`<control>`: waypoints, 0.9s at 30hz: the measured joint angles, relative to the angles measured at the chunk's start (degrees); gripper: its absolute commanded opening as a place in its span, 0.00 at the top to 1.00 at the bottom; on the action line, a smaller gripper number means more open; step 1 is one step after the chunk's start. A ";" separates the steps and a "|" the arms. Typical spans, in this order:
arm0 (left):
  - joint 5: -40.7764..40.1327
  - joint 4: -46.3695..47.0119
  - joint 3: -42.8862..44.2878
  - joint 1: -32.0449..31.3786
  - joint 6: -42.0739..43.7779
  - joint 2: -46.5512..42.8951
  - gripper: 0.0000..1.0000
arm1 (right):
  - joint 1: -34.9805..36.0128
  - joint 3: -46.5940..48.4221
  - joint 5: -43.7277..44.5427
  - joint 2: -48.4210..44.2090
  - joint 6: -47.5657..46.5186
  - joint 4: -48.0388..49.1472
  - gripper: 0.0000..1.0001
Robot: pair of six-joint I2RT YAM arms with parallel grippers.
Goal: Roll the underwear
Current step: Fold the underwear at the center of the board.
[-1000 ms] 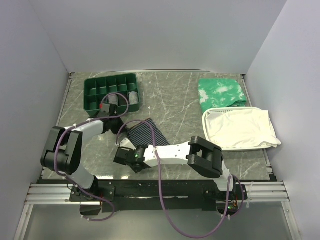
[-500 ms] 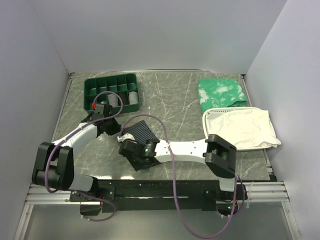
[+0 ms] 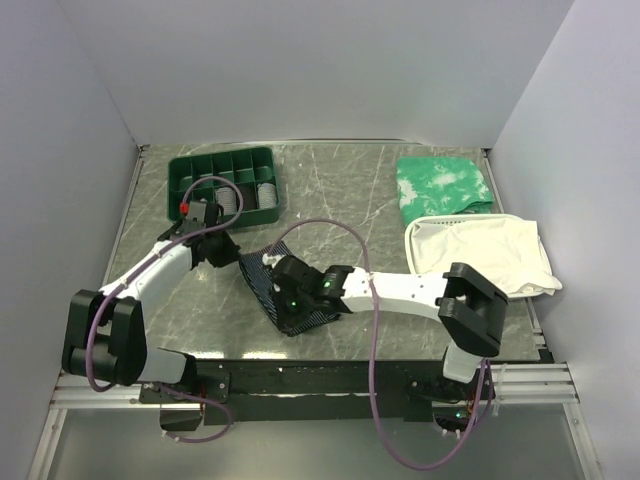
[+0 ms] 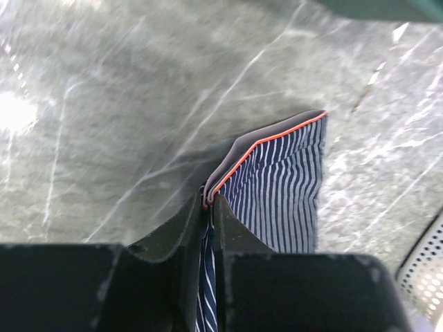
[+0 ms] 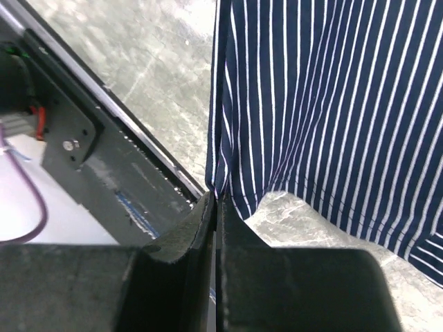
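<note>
Underwear (image 3: 292, 298), navy with fine white pinstripes, is pinched by both robot arms near the near edge of the dark marbled counter (image 3: 350, 200), a little left of its middle.

The left hand (image 3: 236, 256) is closed on the garment's far-left corner. In the left wrist view the fingers (image 4: 197, 228) meet on a folded edge trimmed in orange, and the striped cloth (image 4: 280, 183) fans out beyond them over the counter (image 4: 104, 104).

The right hand (image 3: 275, 268) reaches in from the right and is also closed on the fabric. In the right wrist view its two fingers (image 5: 204, 214) press together on the cloth's edge. From there the striped panel (image 5: 332, 104) spreads away above the counter (image 5: 159, 62), close to the black rail along the near edge. The gripped edge looks raised off the surface there; from overhead, how much of the garment rests on the counter cannot be told.

A green compartment tray (image 3: 220, 156) sits towards the far-left corner with pale rolled items in some of its cells. A green-and-white mottled cloth (image 3: 443, 185) lies towards the far-right corner. Just nearer than it, a large white cloth (image 3: 478, 255) lies against the right edge. Both are well apart from the underwear.
</note>
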 measured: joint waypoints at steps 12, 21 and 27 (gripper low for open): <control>-0.13 -3.21 9.14 -1.68 0.46 8.28 0.99 | -6.10 -9.07 -6.75 -5.38 3.37 10.62 1.00; -0.74 -5.42 17.29 -6.10 0.42 14.73 0.99 | -9.29 -14.75 -8.74 -7.80 5.73 15.96 1.00; -1.88 -7.30 22.27 -8.24 0.42 18.71 0.99 | -11.30 -19.56 -8.50 -10.34 7.93 18.97 1.00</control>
